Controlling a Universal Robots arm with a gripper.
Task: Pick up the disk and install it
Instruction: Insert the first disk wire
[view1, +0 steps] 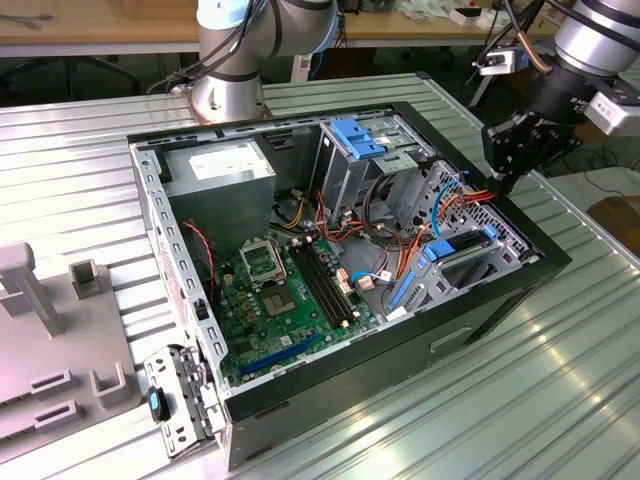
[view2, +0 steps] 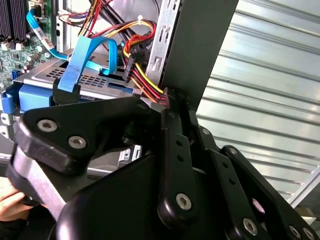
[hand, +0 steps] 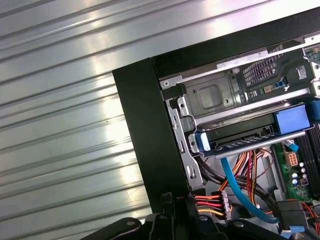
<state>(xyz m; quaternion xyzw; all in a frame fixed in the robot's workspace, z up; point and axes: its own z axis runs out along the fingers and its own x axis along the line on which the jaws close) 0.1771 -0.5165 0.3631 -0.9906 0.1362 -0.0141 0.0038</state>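
Black gripper (view2: 167, 102) sits with jaws closed beside the case wall (view2: 205, 50) and wires (view2: 142, 80).

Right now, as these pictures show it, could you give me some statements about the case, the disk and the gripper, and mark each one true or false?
1. The computer case lies open on a ribbed metal table. True.
2. The disk lies on the table outside the case. False: it sits inside the case, among the cables.
3. The gripper hangs over the middle of the motherboard. False: it is at the case's corner on the exterior view's right.
4. A light blue cable runs close by the disk. True.
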